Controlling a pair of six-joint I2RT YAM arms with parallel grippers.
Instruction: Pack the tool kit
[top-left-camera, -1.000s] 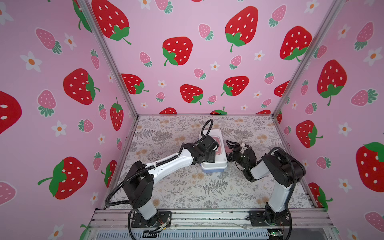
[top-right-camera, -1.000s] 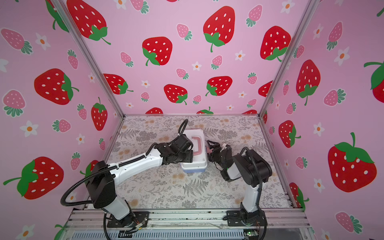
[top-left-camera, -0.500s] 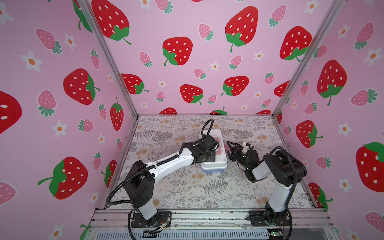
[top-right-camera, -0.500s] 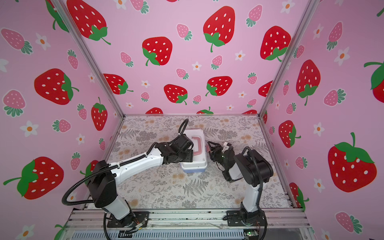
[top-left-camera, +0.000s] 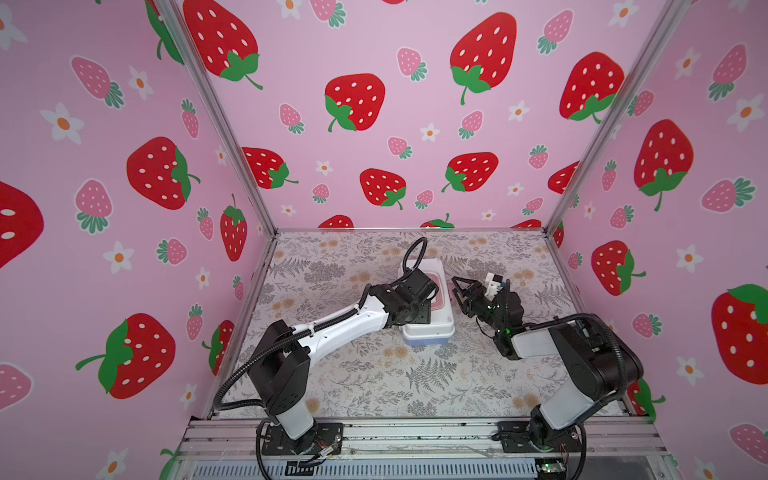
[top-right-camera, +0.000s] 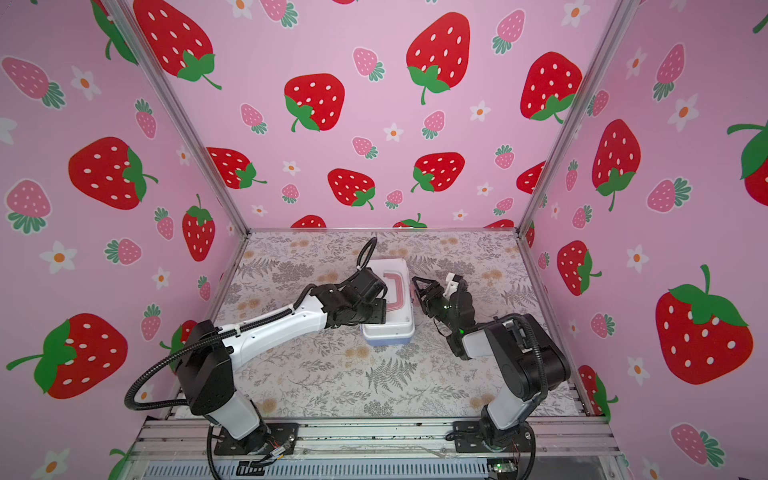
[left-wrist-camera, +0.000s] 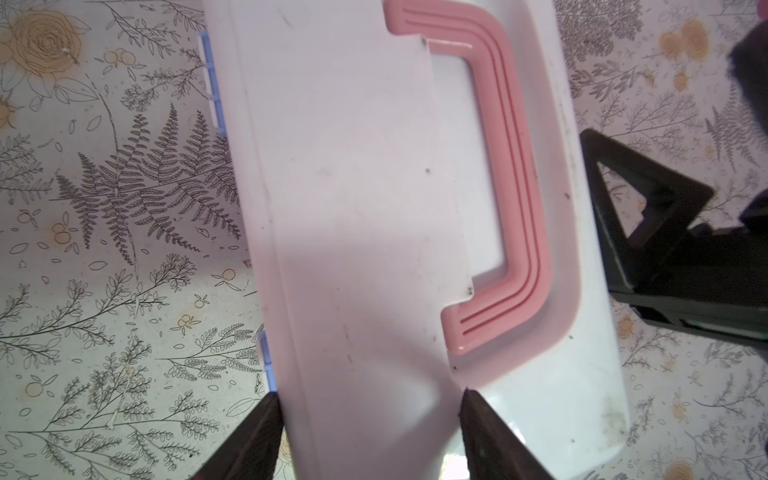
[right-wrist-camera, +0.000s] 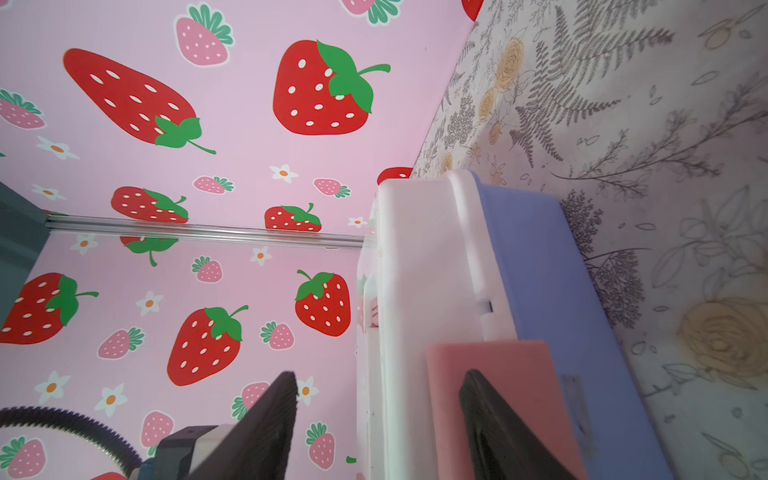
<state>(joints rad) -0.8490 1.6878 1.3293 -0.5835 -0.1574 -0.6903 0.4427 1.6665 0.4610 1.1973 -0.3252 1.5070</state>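
Tool kit (top-left-camera: 428, 307) sits closed mid-table (top-left-camera: 374, 374): white lid, pink handle (left-wrist-camera: 511, 174) folded flat, periwinkle base, pink latch (right-wrist-camera: 498, 374). Left gripper (left-wrist-camera: 370, 432) jaws straddle the lid, spread. Right gripper (top-left-camera: 459, 286) beside the latch side, jaws spread.

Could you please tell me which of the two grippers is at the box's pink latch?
The right gripper: one finger lies against the pink latch. The left gripper instead straddles the white lid.
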